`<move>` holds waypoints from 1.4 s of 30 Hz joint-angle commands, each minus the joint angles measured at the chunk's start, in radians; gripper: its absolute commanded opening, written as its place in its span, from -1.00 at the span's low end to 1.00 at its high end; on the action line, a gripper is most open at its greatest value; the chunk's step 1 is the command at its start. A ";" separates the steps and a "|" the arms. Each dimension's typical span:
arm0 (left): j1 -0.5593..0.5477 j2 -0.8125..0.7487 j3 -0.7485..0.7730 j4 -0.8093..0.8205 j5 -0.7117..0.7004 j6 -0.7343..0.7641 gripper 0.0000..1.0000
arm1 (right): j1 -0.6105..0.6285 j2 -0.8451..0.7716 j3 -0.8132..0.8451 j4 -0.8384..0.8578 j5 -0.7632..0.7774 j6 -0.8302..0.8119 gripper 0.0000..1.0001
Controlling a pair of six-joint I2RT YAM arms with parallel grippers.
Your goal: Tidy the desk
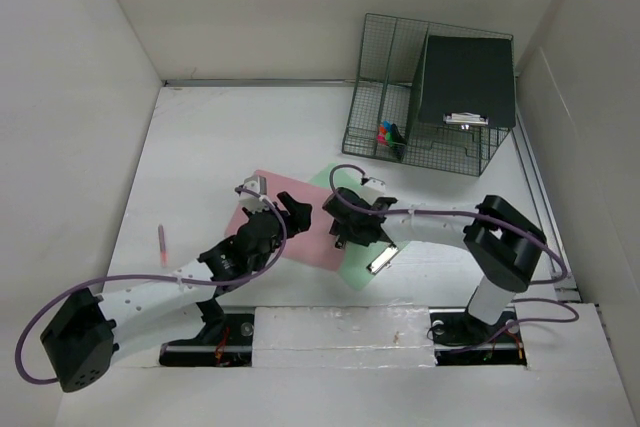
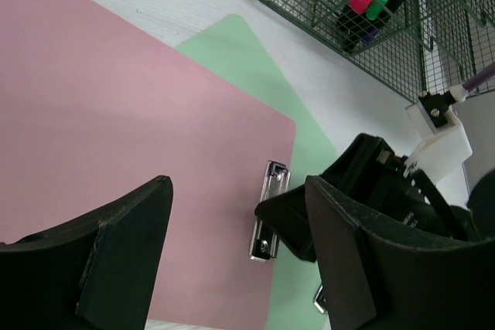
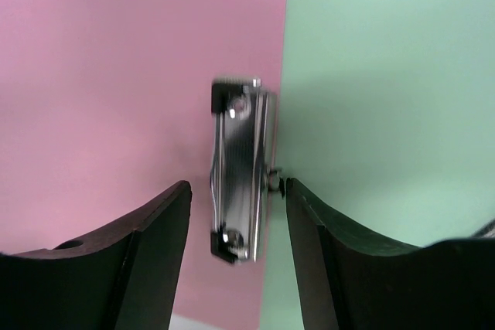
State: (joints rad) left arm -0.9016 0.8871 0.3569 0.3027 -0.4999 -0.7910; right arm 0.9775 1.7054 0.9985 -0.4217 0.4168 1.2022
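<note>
Right pincer, jaws part-open astride the metal clip of the pink clipboard overlapping a green clipboard, apparently lined up to seize it there; left pincer wide, empty, hovering over the pink sheet; white bench beneath all.

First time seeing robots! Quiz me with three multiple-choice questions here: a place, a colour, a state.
1. Where is the black clipboard? A in the wire rack; B on the floor; C in a drawer.
2. Where two boards overlap, which lies on top? A green; B pink; C black.
3. The left end effector is: A shut; B holding a cup; C open.
Answers: A, it stands inside the rack; B, the pink board overlaps the green board; C, its fingers stand apart, empty.
</note>
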 commanded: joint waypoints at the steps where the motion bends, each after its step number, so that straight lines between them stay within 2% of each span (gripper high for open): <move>1: 0.004 -0.007 0.013 0.044 -0.028 -0.001 0.29 | -0.045 0.074 0.011 -0.086 0.053 -0.061 0.17; 6: 0.004 -0.016 -0.001 0.061 -0.023 -0.002 0.28 | -0.056 0.097 0.043 -0.095 0.086 -0.084 0.17; 7: 0.004 -0.017 -0.003 0.061 -0.023 -0.001 0.28 | -0.056 0.114 0.054 -0.116 0.085 -0.087 0.09; 12: 0.004 -0.031 -0.006 0.055 -0.029 -0.001 0.27 | -0.056 0.155 0.060 -0.134 0.059 -0.084 0.04; 19: 0.004 -0.060 -0.016 0.058 -0.028 -0.002 0.27 | -0.034 0.135 0.063 -0.187 0.048 -0.069 0.29; 21: 0.004 -0.060 -0.018 0.058 -0.023 -0.004 0.27 | -0.025 0.125 0.057 -0.184 0.037 -0.064 0.29; 27: 0.004 -0.071 -0.018 0.052 -0.020 -0.004 0.27 | 0.007 0.119 0.057 -0.204 -0.003 -0.050 0.18; 31: 0.004 -0.102 -0.021 0.050 -0.019 -0.002 0.27 | 0.026 0.115 0.042 -0.206 -0.030 -0.038 0.01; 39: 0.004 -0.114 -0.027 0.053 -0.009 -0.001 0.27 | 0.036 0.143 0.048 -0.177 -0.075 -0.036 -0.01; 42: 0.004 -0.112 -0.029 0.053 -0.008 -0.002 0.27 | 0.036 0.152 0.037 -0.164 -0.063 -0.030 -0.20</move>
State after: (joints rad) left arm -0.9012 0.7860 0.3351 0.3248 -0.5056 -0.7937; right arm 0.9920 1.7828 1.0870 -0.5236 0.4747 1.1419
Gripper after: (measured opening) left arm 0.635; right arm 0.421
